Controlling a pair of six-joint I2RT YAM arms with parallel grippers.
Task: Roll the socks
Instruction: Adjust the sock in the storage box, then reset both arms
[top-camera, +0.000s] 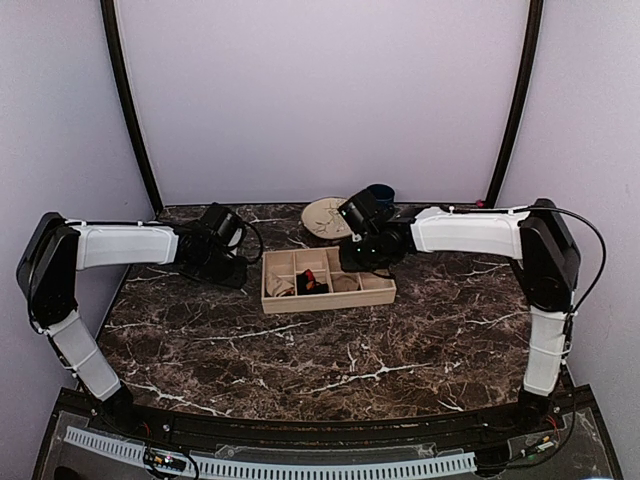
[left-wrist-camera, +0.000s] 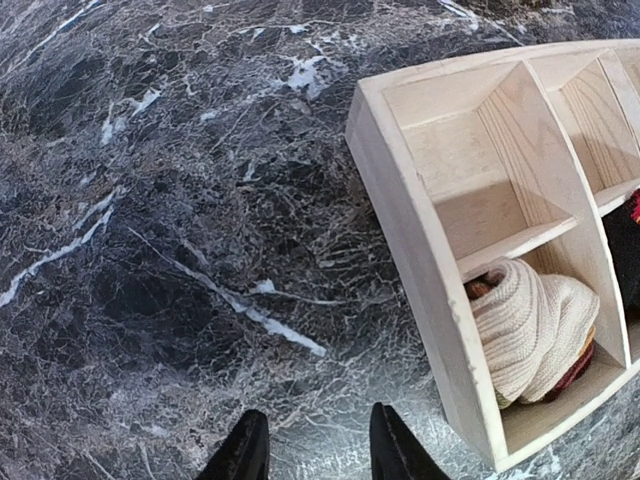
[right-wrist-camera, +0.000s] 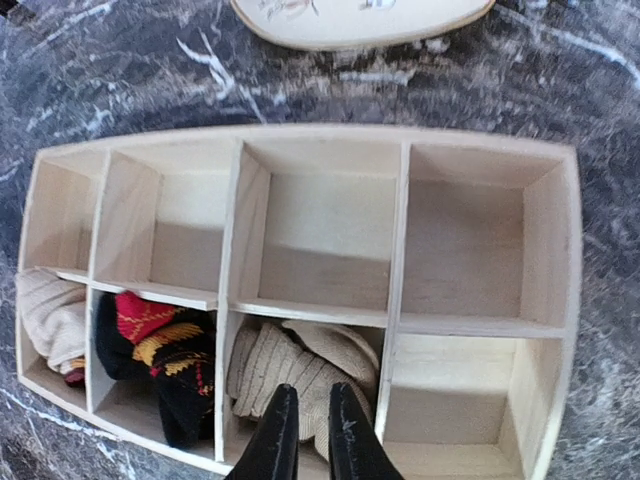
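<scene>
Over on the left side of the marble table (left-wrist-camera: 150, 250), my left gripper (left-wrist-camera: 318, 415) hangs above bare stone, its two dark fingers (left-wrist-camera: 248, 445) parted with nothing between them. Just to its right sits the wooden box (left-wrist-camera: 420, 250), divided into two rows of four compartments.

From the top camera I see all three socks in the row nearer the arm bases. The beige sock (left-wrist-camera: 530, 330) is bundled into the leftmost compartment of that row, a bit of its maroon and brown striping showing at the edge. Next to it, the black sock (right-wrist-camera: 160, 360) with red and orange diamonds lies crumpled in the second compartment. The tan ribbed sock (right-wrist-camera: 300, 355) lies loosely folded in the third. The fourth compartment of that row and the whole far row hold nothing.

My right gripper (right-wrist-camera: 306, 395) is directly over the tan sock, fingers a sliver apart; I see no fabric pinched between them, and I cannot tell whether the tips touch the sock. Beyond the box, a cream plate (right-wrist-camera: 360, 20) rests on the table.
</scene>
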